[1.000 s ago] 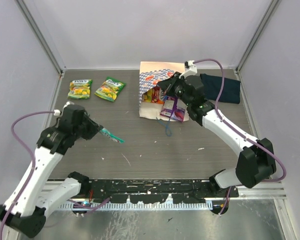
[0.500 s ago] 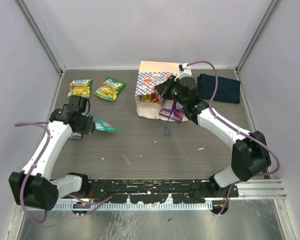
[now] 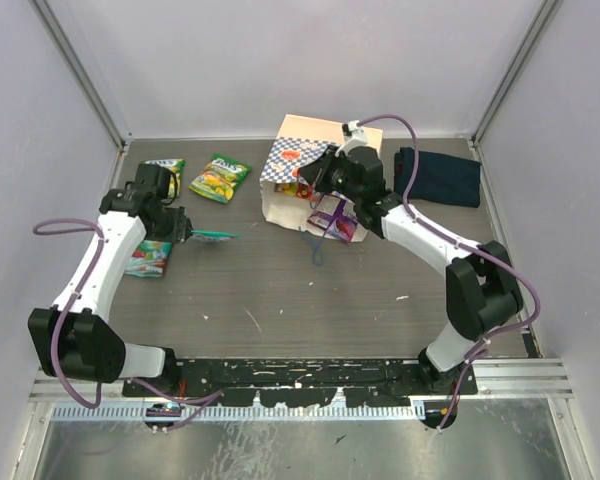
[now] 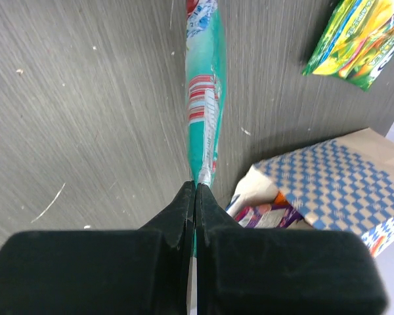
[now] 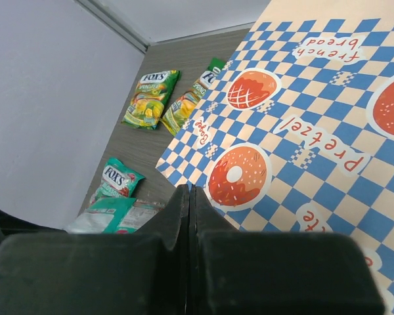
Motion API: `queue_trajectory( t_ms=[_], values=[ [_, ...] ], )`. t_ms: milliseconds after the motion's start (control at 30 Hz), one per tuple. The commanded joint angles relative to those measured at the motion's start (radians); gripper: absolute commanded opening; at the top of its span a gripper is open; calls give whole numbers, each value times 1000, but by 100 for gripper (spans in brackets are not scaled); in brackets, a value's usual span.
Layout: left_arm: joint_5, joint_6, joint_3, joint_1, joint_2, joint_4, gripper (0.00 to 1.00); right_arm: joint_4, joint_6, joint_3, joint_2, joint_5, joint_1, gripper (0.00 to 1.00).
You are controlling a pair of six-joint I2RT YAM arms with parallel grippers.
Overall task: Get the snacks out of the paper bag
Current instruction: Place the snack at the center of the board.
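The paper bag (image 3: 298, 160) lies at the back middle, its mouth facing the near side, with a purple snack (image 3: 337, 219) and more packets showing in it. My right gripper (image 3: 316, 181) is shut on the bag's upper edge (image 5: 302, 131). My left gripper (image 3: 186, 233) is shut on a teal snack (image 3: 213, 236), which the left wrist view shows edge-on (image 4: 204, 98) above the table. Another teal snack (image 3: 148, 257) lies flat under the left arm. Two green snacks (image 3: 220, 177) (image 3: 166, 168) lie at the back left.
A dark navy folded cloth (image 3: 440, 177) lies at the back right beside the bag. A thin blue cord handle (image 3: 320, 250) trails from the bag's mouth onto the table. Grey walls close in the left, right and back sides.
My left gripper has swung back and to the left with the teal snack. My right gripper has dragged the bag's edge leftward, shifting the bag. A teal snack under the left arm is now uncovered.
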Motion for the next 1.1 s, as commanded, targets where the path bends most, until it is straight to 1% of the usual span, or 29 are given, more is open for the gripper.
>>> queue_trajectory(
  t_ms=[0, 133, 200, 267, 333, 400, 433, 533, 633, 733, 800, 867, 967, 1067],
  values=[
    [89, 8, 99, 5, 30, -182, 0, 71, -38, 55, -15, -19, 0, 1],
    [133, 2, 202, 5, 49, -442, 0, -10, -56, 93, -41, 17, 0, 1],
    [149, -33, 227, 2, 33, -524, 0, -28, -96, 101, -55, 18, 1, 1],
    [190, -81, 254, -1, 4, -561, 0, -22, -144, 97, -70, 12, -1, 1],
    [155, -147, 327, -30, -21, -610, 0, -18, -191, 93, -95, 14, -3, 1],
    [112, -224, 439, -67, -14, -711, 0, -48, -215, 96, -129, 42, -7, 1],
    [121, -227, 472, -71, -7, -726, 0, -60, -215, 92, -146, 50, -13, 1],
    [194, -268, 440, -79, -12, -726, 0, -100, -210, 79, -184, 48, -23, 1],
    [180, -219, 357, -77, 33, -721, 0, -138, -229, 59, -207, 58, -24, 1],
    [179, -154, 239, -61, 92, -611, 0, -140, -219, 29, -244, 113, -24, 1],
    [194, -107, 204, -33, 155, -518, 0, -165, -202, 42, -258, 137, -24, 1],
    [157, -65, 255, -5, 240, -508, 0, -189, -193, 64, -265, 155, -22, 1],
    [92, -16, 396, 40, 386, -550, 0, -235, -196, 117, -263, 156, -15, 1],
    [89, -7, 497, 67, 465, -583, 0, -267, -216, 152, -263, 147, 1, 1]
  ],
)
